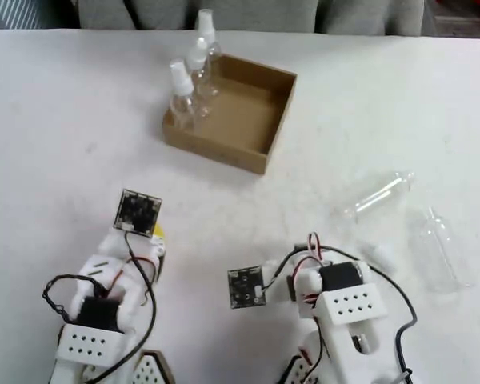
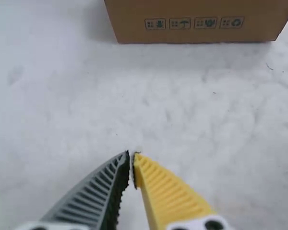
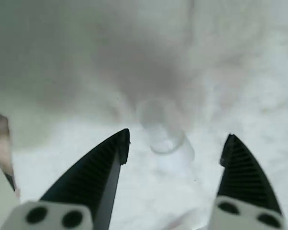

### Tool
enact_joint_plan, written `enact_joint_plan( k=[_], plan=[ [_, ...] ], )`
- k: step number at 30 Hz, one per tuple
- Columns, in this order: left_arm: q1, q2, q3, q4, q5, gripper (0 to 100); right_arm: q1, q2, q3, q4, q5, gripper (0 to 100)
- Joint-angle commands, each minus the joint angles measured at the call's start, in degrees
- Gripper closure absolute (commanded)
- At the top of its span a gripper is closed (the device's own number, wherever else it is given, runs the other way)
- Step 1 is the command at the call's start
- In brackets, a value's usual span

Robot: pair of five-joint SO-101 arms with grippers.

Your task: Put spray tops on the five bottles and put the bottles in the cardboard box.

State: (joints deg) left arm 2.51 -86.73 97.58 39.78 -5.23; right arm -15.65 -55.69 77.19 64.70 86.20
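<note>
Left gripper [image 2: 132, 160] tips together, well short of cardboard box [image 2: 197, 19]; symbol row printed on box wall. Right gripper [image 3: 176, 138] spread wide, spray top [image 3: 165, 139] between tips on table [image 3: 62, 72].

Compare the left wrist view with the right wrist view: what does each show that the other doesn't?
Left wrist view: the side wall of the cardboard box, and the left gripper shut over bare table. Right wrist view: the right gripper open, with a small clear piece, probably a spray top, lying between its fingers. Both: the white table.
</note>
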Motion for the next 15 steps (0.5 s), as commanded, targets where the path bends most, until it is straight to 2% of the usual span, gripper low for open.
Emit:
enact_joint_plan(
  k=[1, 3, 9, 11, 15],
  plan=[
    [-0.4, -1.2, -0.3, 0.4, -0.7, 98, -0.3, 0.5, -0.4, -1.3, -0.6, 86.8],
    [-0.4, -1.2, -0.3, 0.4, -0.7, 98, -0.2, 0.5, -0.4, -1.0, -0.6, 91.9],
    [-0.5, -1.2, -0.3, 0.4, -0.7, 98, 2.1, 0.4, -0.6, -2.3, -1.1, 94.3],
    [-0.5, -1.2, -0.3, 0.4, -0.7, 98, 3.7, 0.4, -1.3, -5.6, -5.0, 98.5],
    [-0.5, -1.2, -0.3, 0.4, -0.7, 98, 7.4, 0.4, -5.7, -8.5, -14.0, 98.3]
  ],
)
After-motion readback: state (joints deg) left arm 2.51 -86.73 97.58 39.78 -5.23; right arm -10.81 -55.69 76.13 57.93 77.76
